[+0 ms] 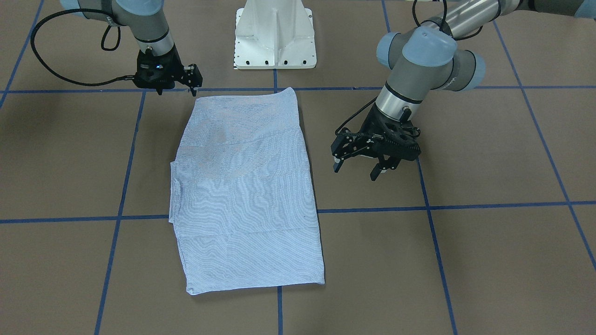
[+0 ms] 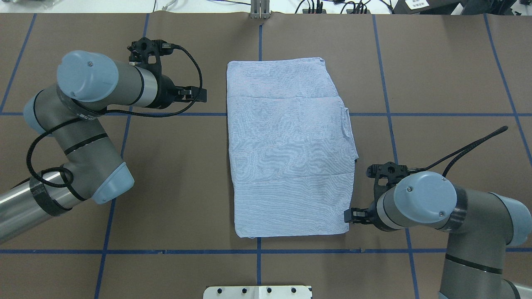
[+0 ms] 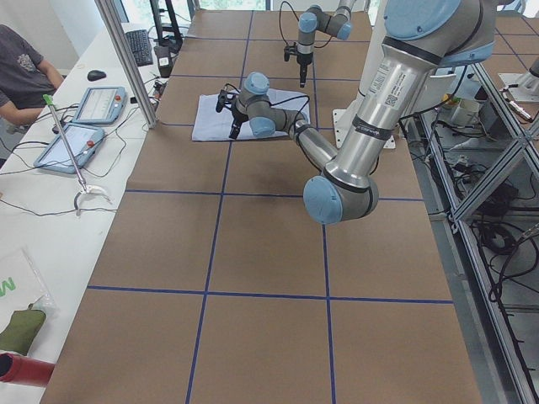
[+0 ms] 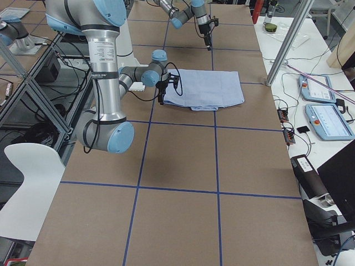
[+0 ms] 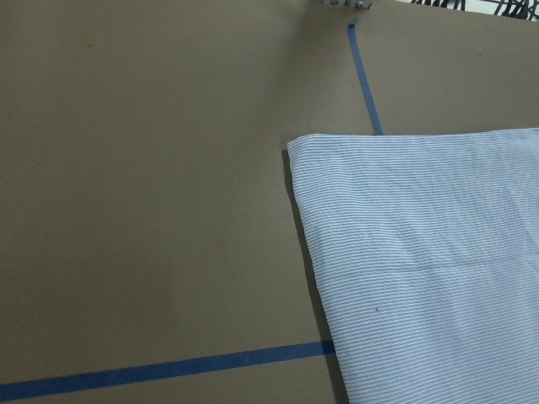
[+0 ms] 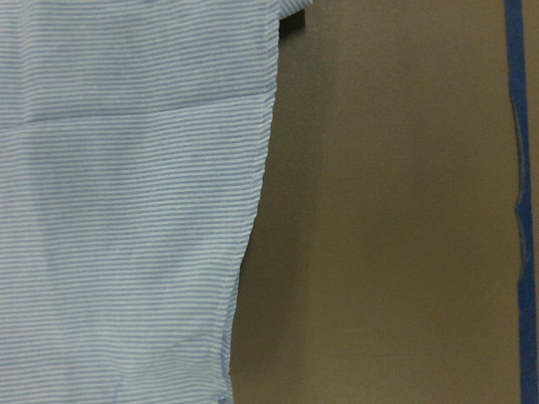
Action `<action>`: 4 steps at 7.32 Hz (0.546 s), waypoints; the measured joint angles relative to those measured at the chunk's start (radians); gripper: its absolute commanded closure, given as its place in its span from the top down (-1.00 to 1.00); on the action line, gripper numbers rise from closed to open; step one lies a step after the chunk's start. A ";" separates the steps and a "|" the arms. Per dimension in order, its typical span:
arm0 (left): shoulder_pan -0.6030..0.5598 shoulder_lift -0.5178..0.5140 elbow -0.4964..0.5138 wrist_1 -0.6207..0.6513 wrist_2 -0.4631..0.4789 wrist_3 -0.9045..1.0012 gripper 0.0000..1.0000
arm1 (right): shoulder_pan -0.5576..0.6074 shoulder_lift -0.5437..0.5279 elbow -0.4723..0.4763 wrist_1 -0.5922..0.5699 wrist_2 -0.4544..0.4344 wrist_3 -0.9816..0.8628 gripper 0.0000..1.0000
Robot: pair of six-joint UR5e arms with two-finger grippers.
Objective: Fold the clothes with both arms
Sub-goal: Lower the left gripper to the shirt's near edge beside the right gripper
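Observation:
The light blue-and-white striped shirt lies flat on the brown table, folded into a tall rectangle. My left gripper hovers beside the shirt's left edge, clear of the cloth, open and empty. My right gripper stands by the shirt's near right corner, open, holding nothing. The left wrist view shows a far corner of the shirt. In the right wrist view the shirt's edge fills the left half. Both side views show the shirt between the two arms.
The white pedestal base sits at the robot's side of the table. Blue tape lines grid the brown surface. A side bench holds tablets and cables, with a person seated there.

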 measured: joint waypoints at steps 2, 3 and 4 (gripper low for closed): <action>0.022 0.006 -0.039 0.018 -0.061 -0.118 1.00 | 0.012 0.005 0.025 0.000 0.000 0.003 1.00; 0.062 0.011 -0.092 0.064 -0.069 -0.191 1.00 | 0.020 0.007 0.035 0.001 -0.001 0.004 1.00; 0.118 0.014 -0.150 0.127 -0.062 -0.247 1.00 | 0.026 0.009 0.049 0.002 -0.002 0.004 1.00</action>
